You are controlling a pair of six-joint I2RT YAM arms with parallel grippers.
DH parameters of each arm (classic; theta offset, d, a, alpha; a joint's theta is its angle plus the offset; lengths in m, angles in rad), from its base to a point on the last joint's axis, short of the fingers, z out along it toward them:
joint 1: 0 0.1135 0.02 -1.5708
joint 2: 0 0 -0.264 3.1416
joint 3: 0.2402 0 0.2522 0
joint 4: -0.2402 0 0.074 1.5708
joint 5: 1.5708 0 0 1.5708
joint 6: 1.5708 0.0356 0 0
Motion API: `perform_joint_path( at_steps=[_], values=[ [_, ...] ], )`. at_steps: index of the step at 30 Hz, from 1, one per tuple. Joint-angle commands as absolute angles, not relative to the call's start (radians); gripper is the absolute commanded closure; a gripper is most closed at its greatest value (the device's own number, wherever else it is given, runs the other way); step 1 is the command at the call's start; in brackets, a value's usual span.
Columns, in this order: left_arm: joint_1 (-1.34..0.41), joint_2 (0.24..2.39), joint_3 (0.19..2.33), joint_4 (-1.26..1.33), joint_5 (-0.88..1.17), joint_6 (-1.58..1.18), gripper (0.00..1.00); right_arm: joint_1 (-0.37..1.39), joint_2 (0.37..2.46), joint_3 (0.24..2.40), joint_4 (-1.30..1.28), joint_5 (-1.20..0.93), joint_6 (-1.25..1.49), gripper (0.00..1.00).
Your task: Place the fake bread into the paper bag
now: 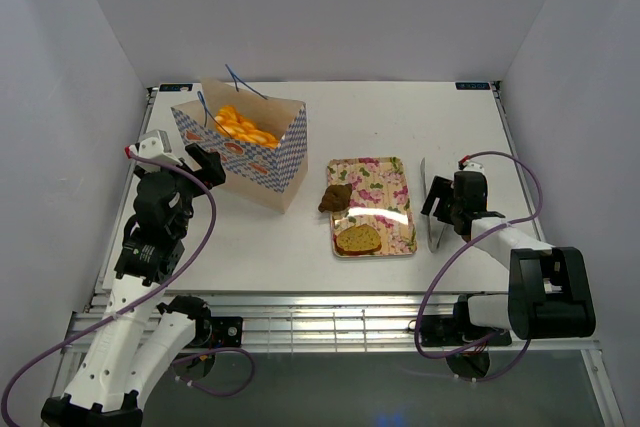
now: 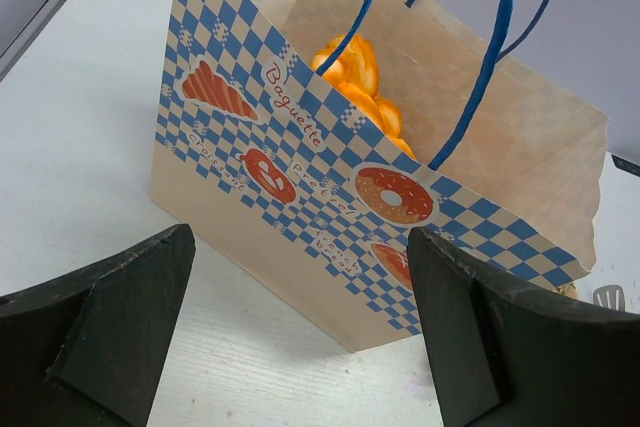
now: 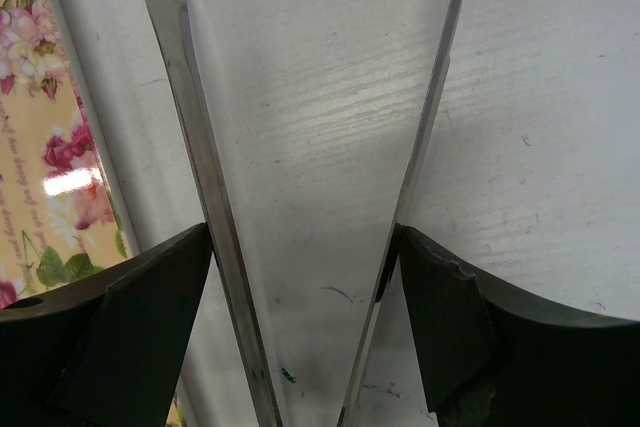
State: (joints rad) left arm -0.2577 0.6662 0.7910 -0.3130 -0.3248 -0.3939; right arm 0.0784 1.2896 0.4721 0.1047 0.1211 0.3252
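Observation:
The paper bag (image 1: 250, 152) stands open at the left, with orange-golden fake bread (image 1: 243, 127) inside; the left wrist view shows the bag's checkered side (image 2: 300, 177) and the orange pieces (image 2: 355, 77) in it. A brown bun (image 1: 335, 197) and a toast slice (image 1: 358, 238) lie on the floral tray (image 1: 385, 172). My left gripper (image 1: 190, 162) is open and empty just left of the bag (image 2: 300, 347). My right gripper (image 1: 436, 202) sits right of the tray, its fingers pressed on both arms of metal tongs (image 3: 200, 147), which lie on the table (image 3: 305, 317).
The tongs (image 1: 425, 175) point toward the far side, beside the tray's right rim. The bag's blue string handles (image 2: 490, 57) stick up over its mouth. White walls close in the table on the left, back and right.

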Motion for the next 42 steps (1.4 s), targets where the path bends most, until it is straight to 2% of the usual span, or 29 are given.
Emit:
perform_joint_path(
  at_steps=[1,8,16,23,26,28,31,42],
  values=[
    [-0.261,0.667,0.788,-0.302,-0.313,-0.397,0.02,0.074,1.295,0.511,0.092,0.15,0.31,0.18],
    [-0.261,0.67,0.787,-0.302,-0.313,-0.397,0.02,0.074,1.289,0.517,0.081,0.133,0.308,0.1],
    [-0.261,0.672,0.787,-0.304,-0.313,-0.397,0.02,0.072,1.278,0.531,0.052,0.124,0.313,0.06],
    [-0.261,0.672,0.787,-0.304,-0.313,-0.396,0.02,0.074,1.155,0.597,-0.072,0.13,0.313,0.02],
    [-0.261,0.673,0.785,-0.304,-0.319,-0.396,0.02,0.074,1.059,0.603,-0.066,0.06,0.31,0.02],
    [-0.261,0.675,0.785,-0.302,-0.316,-0.394,0.02,0.077,1.007,0.594,-0.034,-0.055,0.308,0.1],
    [-0.261,0.684,0.785,-0.301,-0.313,-0.394,0.02,0.109,0.918,0.62,-0.029,-0.129,0.298,0.1],
    [-0.261,0.718,0.785,-0.302,-0.285,-0.393,0.02,0.351,0.836,0.811,-0.138,-0.02,0.146,0.1]
  ],
)
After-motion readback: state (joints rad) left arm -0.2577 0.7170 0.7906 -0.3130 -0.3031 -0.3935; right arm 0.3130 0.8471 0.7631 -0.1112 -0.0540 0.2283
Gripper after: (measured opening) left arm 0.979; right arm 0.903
